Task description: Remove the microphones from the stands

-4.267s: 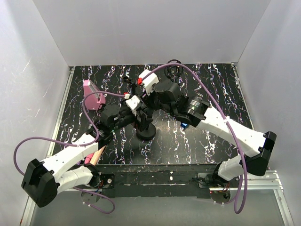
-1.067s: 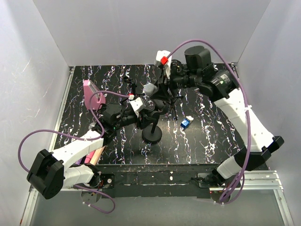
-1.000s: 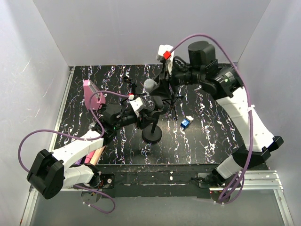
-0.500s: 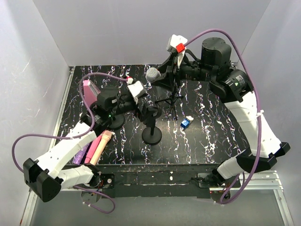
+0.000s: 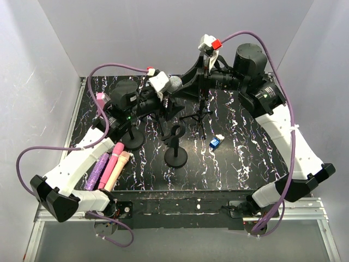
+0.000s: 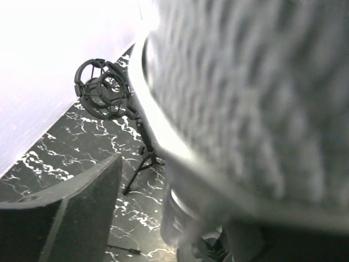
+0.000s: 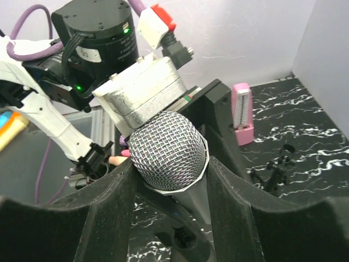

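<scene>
Right gripper is clenched on the microphone. In the right wrist view both fingers flank the body just below the mesh head. The microphone is in the air over the back half of the table, head pointing left, clear of the stand. The stand is upright on its round base near the table centre, its clip vacant. Left gripper sits just beside the microphone head, with its jaws released and grasping nothing. In the left wrist view the one visible finger stands apart from the blurred mesh, and the other is hidden. Three spare microphones lie side by side at the near left. A small blue object lies right of the stand.
</scene>
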Controlling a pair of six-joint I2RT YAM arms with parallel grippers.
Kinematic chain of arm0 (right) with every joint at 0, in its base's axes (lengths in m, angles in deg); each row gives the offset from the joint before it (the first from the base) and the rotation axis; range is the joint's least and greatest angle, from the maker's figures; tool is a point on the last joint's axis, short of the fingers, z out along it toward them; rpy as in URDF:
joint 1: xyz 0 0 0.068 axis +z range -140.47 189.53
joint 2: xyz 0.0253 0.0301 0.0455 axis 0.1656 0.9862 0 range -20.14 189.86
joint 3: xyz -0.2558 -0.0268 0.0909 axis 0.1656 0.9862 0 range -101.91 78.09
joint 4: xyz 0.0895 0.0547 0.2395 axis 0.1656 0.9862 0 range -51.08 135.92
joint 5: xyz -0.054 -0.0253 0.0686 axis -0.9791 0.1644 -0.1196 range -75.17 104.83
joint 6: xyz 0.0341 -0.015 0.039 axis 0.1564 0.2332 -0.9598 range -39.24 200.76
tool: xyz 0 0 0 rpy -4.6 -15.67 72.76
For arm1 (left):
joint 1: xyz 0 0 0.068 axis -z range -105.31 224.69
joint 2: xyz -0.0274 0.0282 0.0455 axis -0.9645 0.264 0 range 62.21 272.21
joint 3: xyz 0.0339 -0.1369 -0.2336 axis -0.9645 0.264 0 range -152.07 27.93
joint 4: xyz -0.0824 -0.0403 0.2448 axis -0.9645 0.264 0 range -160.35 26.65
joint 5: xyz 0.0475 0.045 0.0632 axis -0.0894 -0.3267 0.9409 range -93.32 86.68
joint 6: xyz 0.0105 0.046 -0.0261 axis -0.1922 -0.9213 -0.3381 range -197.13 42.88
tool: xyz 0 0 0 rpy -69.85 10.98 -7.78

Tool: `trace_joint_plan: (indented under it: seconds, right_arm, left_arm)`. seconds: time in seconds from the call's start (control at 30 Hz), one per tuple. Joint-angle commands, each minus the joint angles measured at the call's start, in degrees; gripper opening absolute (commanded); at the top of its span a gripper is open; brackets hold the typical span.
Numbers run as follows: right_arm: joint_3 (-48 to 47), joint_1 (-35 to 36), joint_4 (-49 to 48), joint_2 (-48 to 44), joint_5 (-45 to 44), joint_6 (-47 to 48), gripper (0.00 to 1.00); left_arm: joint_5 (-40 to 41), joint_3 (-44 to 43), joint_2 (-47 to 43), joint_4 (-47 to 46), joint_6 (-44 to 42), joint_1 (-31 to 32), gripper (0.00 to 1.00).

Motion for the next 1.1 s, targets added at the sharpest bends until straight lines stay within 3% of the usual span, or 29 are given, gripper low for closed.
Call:
trace_joint_plan:
  seconds: [0.0, 0.1, 0.13, 0.2, 0.23, 0.33, 0.57, 0.73, 0.83, 1.07]
  right_arm:
    - [1.86, 0.36, -9.83, -2.91, 4.66, -5.87, 0.01]
    - [3.8, 0.36, -10.19, -3.52, 3.78, -5.96, 0.01]
    - [4.24, 0.36, -9.93, -3.7, 2.99, -5.7, 0.1]
    - [4.77, 0.36, -8.53, -4.05, 1.24, -4.57, 0.42]
    - [4.77, 0.36, -7.56, -4.4, 0.1, -3.69, 0.55]
    - [6.26, -0.17, -4.22, -6.42, -3.42, 0.09, 0.79]
    - [18.73, -1.23, 0.09, -15.99, -7.91, 8.52, 0.84]
    - [25.85, -1.23, 1.41, -19.95, -10.28, 9.59, 0.83]
    - [28.06, -1.23, 0.8, -21.27, -10.72, 9.42, 0.83]
    - [30.78, -1.23, 1.58, -22.86, -11.6, 10.12, 0.83]
  left_arm:
    - [-0.28, -5.09, 1.31, 3.11, -2.37, 0.1, 0.57]
    - [-0.72, -7.9, 1.93, 5.74, -4.48, 0.1, 0.34]
    - [-1.07, -8.95, 2.1, 7.14, -5.19, 0.1, 0.26]
    - [-1.08, -11.24, 2.1, 10.57, -7.03, 0.1, 0.06]
    - [-0.12, -12.64, 2.02, 12.59, -8.08, 0.01, 0.0]
    - [4.71, -14.93, 0.61, 20.4, -12.38, -0.34, 0.0]
    - [25.34, -19.86, -0.97, 47.28, -19.78, -5.25, 0.0]
    - [38.71, -14.0, -6.06, 60.31, -19.25, -10.8, 0.0]
    - [46.81, -4.78, -10.63, 64.62, -19.6, -13.69, 0.0]
    - [53.24, 8.42, -17.94, 60.86, -20.75, -21.16, 0.0]
